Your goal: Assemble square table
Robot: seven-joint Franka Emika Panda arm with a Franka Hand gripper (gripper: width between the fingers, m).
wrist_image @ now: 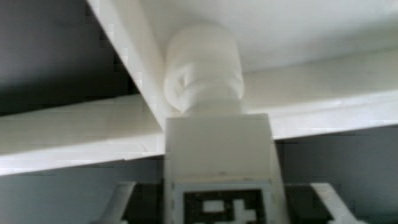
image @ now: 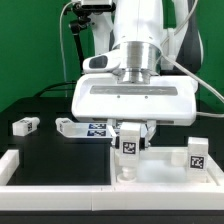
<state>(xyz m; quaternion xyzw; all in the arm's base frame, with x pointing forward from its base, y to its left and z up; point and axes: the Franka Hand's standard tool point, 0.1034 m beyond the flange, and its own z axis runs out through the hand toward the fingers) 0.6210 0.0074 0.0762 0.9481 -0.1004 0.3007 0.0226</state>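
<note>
My gripper [image: 131, 138] points down at a slant and is shut on a white leg block [image: 130, 144], which it holds upright with its tag facing the camera. The leg's lower end is at the near part of the white square top [image: 160, 173]; I cannot tell whether it touches. A second leg [image: 197, 152] stands upright at the top's right side in the exterior view. In the wrist view the held leg [wrist_image: 217, 150] runs out from between the fingers of my gripper [wrist_image: 217, 205], its rounded end against the top's raised rim [wrist_image: 89, 125].
Two more leg blocks lie on the black table, one at the exterior view's left [image: 25, 125] and one nearer the middle [image: 68, 126]. The marker board [image: 98, 130] lies behind the gripper. Long white border rails run along the front [image: 60, 197] and left [image: 8, 165].
</note>
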